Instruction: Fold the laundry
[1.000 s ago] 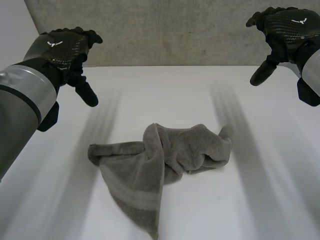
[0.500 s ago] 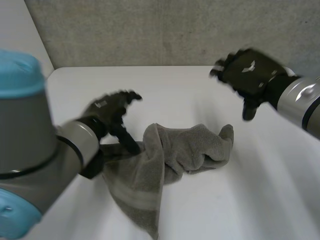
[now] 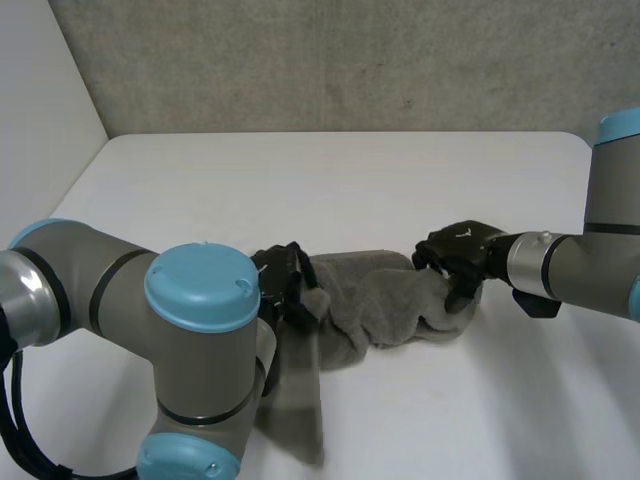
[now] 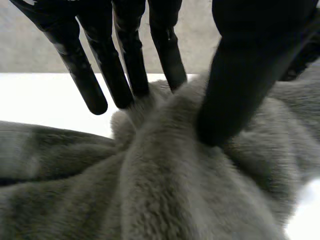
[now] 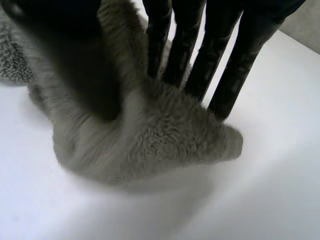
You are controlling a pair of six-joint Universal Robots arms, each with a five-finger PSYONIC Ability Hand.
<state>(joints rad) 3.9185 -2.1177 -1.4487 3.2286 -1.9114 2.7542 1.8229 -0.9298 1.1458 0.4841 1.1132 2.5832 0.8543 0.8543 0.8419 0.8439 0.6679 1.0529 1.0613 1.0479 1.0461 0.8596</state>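
Towel (image 3: 385, 305): grey terry, one piece, crumpled in a heap at mid-worktop, no fold made yet.

Left hand (image 3: 283, 280): down on the heap's left part, where half a second ago it was only reaching in and a second ago it hovered high and clear. Thumb (image 4: 235, 90) is pressed into one side of a raised ridge of pile and the straight fingers (image 4: 125, 65) are set against the other, so the cloth is pinched between them.

Right hand (image 3: 460, 250): likewise dropped from the air onto the heap's right end, covering the corner that stood up a second ago. Its thumb and fingers (image 5: 220, 55) straddle a hump of cloth and nip it, with the tip of the end poking out just past the fingertips.

Heap between the hands: lower and more drawn out than before. The long flap (image 3: 295, 400) trails toward the near side beside the left arm.

Worktop (image 3: 330, 180): white, bare around the cloth.

Status, as judged: the approach is finished and both holds are taken. Spreading the piece flat looks like the step now open, and folding has not begun.
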